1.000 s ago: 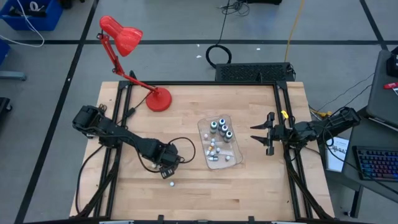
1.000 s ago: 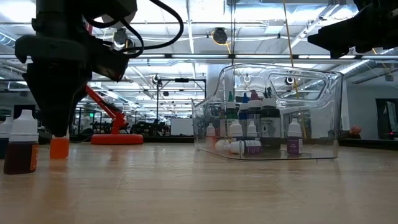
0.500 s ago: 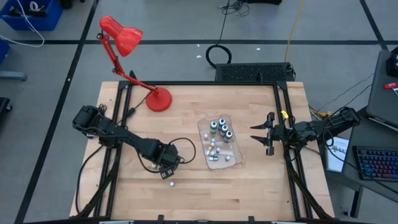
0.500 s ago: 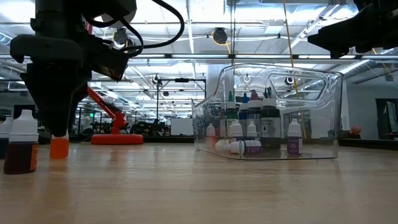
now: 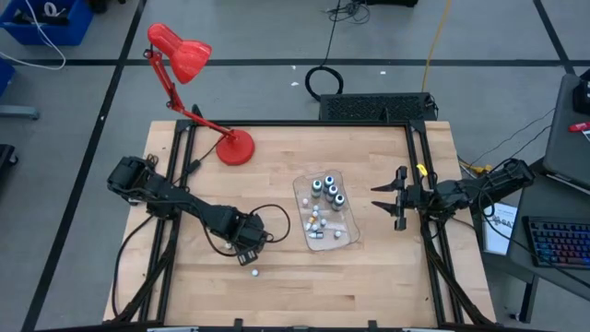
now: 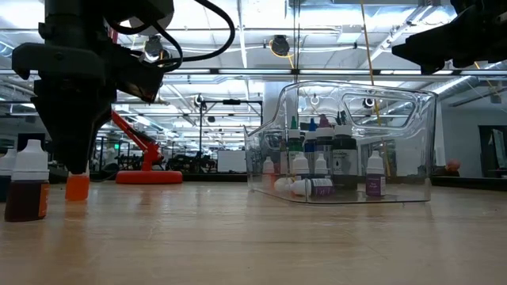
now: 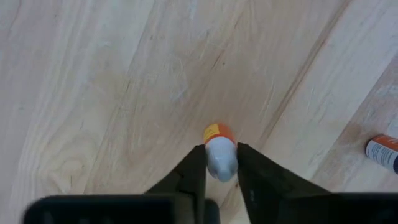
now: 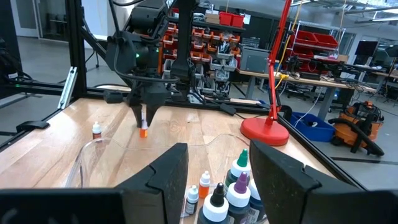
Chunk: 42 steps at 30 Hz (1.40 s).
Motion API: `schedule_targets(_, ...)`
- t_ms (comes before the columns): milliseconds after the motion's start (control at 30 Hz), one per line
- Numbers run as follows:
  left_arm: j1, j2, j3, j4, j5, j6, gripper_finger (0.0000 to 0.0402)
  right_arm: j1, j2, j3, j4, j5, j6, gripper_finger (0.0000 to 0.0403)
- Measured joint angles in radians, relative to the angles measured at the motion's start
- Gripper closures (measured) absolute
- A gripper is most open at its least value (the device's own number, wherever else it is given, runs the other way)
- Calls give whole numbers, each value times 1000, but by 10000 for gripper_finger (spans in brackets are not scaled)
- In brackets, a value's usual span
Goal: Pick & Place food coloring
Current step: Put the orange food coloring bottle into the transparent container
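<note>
My left tool (image 7: 221,163) is down at the wooden counter (image 5: 369,277), near its front-left, fingers pinching a tiny orange bottle with a white cap (image 7: 218,154). In the low view that orange bottle (image 6: 77,187) sits just at counter level under the tool. A second small bottle w/ brown liquid (image 6: 28,188) stands upright just beside it, apart from the tool. Most of the rest of the food coloring (image 5: 324,195) is in a clear plastic tray (image 5: 348,224) mid-counter: bigger upright bottles toward the back, tiny ones nearer the front. My right tool (image 5: 385,200) hovers right of the tray, above the counter, fingers spread w/ nothing between them. A red desk lamp (image 5: 198,88) stands at the counter's back-left.
</note>
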Motion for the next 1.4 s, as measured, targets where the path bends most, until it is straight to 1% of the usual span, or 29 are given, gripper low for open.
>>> schedule_targets(67,0,0,1,0,0,0,340,0,0,0,0,0,0,243)
schedule_targets(100,1,-1,2,0,0,2,348,0,0,0,0,0,0,243)
schedule_targets(367,1,-1,2,2,-3,30,348,0,0,0,0,0,0,243)
schedule_targets(533,4,-12,6,-2,-53,54,348,0,0,0,0,0,0,243)
schedule_targets(700,23,-34,95,-13,-96,175,348,0,0,0,3,0,0,243)
schedule_targets(833,54,-38,252,-33,-107,360,348,0,0,0,4,0,0,243)
schedule_targets(967,103,-34,466,-70,-105,555,348,0,0,0,5,0,0,243)
schedule_targets(1167,201,8,749,-148,-107,772,348,0,1,0,5,0,0,243)
schedule_targets(1267,247,76,897,-219,-121,867,348,0,3,0,4,-1,0,243)
schedule_targets(1400,293,218,1110,-327,-114,956,348,0,3,0,6,0,0,243)
